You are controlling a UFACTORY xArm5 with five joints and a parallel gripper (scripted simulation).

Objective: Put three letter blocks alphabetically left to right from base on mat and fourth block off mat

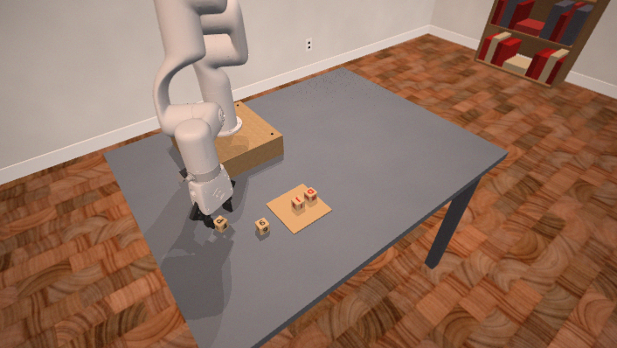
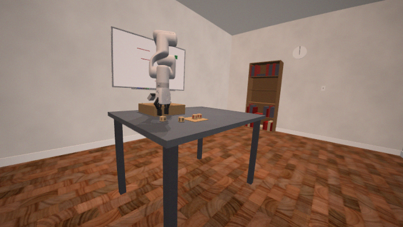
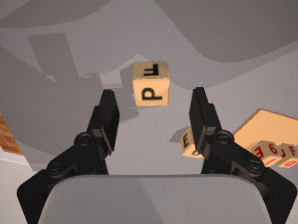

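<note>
- Top view: the spread claw (image 1: pixel 218 215) (image 2: pixel 162 113) (image 3: pixel 153 101) hangs beside a pale wooden cube with black letters (image 1: pixel 221 224) (image 2: pixel 162 118) (image 3: pixel 151 92), off the thin tan square mat (image 1: pixel 294 223) (image 2: pixel 197 120) (image 3: pixel 260 125). Two red-lettered wooden cubes stand on it. Best centre over the black-lettered cube, then descend straight.
- Exterior view: the fingertips hang above the grey counter (image 1: pixel 371 131) (image 2: pixel 137 117) (image 3: pixel 125 160); stop low on the cube's sides, short of the surface.
- Wrist view: nothing is between the fingers. The cube showing P lies ahead, roughly midway across the gap; square the pads to its faces, then squeeze gently, keeping its top letter up.
</note>
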